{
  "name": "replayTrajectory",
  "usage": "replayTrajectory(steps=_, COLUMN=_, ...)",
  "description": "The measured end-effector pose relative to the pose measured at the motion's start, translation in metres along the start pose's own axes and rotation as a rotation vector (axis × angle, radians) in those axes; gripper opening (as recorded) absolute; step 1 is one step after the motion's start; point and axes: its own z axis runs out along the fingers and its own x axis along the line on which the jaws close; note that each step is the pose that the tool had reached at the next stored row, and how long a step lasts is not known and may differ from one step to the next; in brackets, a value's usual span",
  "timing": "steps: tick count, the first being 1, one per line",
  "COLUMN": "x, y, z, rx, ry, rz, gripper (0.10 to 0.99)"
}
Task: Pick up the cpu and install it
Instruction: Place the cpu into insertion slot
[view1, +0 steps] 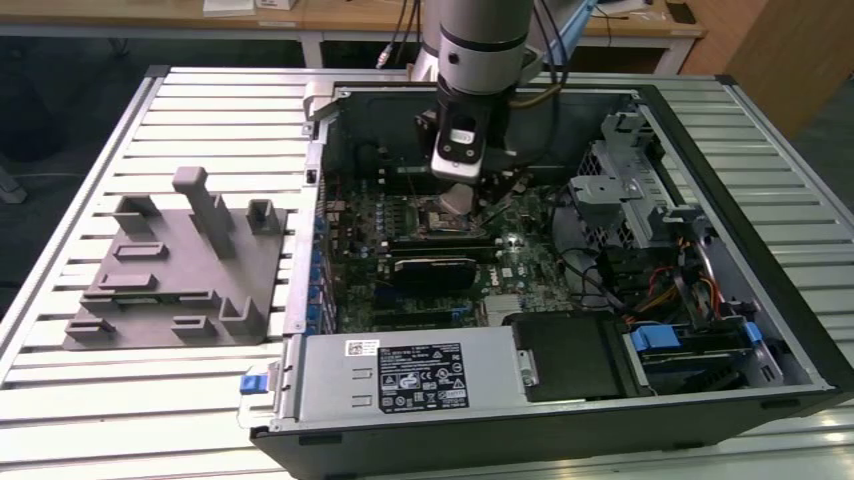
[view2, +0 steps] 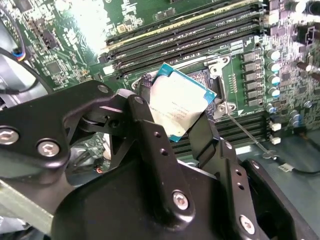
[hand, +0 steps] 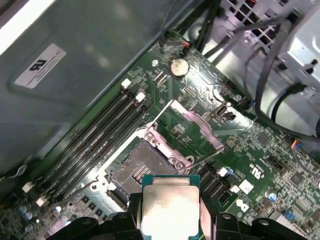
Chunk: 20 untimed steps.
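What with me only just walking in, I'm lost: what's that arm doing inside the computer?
The arm's end effector is shut on the cpu, gripping it by its edges. It holds the chip over the open, empty socket on the motherboard inside the computer case. The cpu is not seated yet.

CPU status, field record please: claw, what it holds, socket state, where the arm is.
claw: shut on the cpu, fingers on two opposite edges
cpu: silvery top toward the wrist cameras, held above the motherboard, not seated
socket: empty, retention frame swung open
arm: reaching down inside the open computer case
grey fixture: on the table, to the exterior view's left of the case
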Motion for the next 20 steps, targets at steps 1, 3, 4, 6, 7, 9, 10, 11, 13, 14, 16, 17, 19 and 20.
replayTrajectory(steps=1, x=0.0000, y=0.0000, z=0.0000, rx=0.000, ry=-0.0004, rz=0.012, gripper=0.545)
replayTrajectory(steps=3, x=0.0000, y=0.0000, z=0.0000, rx=0.000, ry=-0.0015, rz=0.036, gripper=0.545)
replayTrajectory(steps=4, x=0.0000, y=0.0000, z=0.0000, rx=0.000, ry=-0.0021, rz=0.051, gripper=0.545)
replayTrajectory(steps=6, x=0.0000, y=0.0000, z=0.0000, rx=0.000, ry=-0.0033, rz=0.080, gripper=0.545)
replayTrajectory(steps=7, x=0.0000, y=0.0000, z=0.0000, rx=0.001, ry=-0.0040, rz=0.095, gripper=0.545)
replayTrajectory(steps=9, x=0.0000, y=0.0000, z=0.0000, rx=0.001, ry=-0.0052, rz=0.125, gripper=0.545)
replayTrajectory(steps=10, x=0.0000, y=0.0000, z=0.0000, rx=0.001, ry=-0.0058, rz=0.140, gripper=0.545)
replayTrajectory(steps=11, x=0.0000, y=0.0000, z=0.0000, rx=0.001, ry=-0.0064, rz=0.155, gripper=0.545)
replayTrajectory(steps=13, x=0.0000, y=0.0000, z=0.0001, rx=0.001, ry=-0.0077, rz=0.186, gripper=0.545)
replayTrajectory(steps=14, x=0.0000, y=0.0000, z=0.0000, rx=0.001, ry=-0.0084, rz=0.204, gripper=0.545)
replayTrajectory(steps=16, x=0.0000, y=0.0000, z=0.0001, rx=0.001, ry=-0.0096, rz=0.234, gripper=0.545)
replayTrajectory(steps=17, x=0.0000, y=0.0000, z=0.0001, rx=0.001, ry=-0.0102, rz=0.250, gripper=0.545)
replayTrajectory(steps=19, x=0.0000, y=0.0000, z=0.0001, rx=0.001, ry=-0.0115, rz=0.282, gripper=0.545)
replayTrajectory(steps=20, x=0.0000, y=0.0000, z=0.0002, rx=0.001, ry=-0.0122, rz=0.299, gripper=0.545)
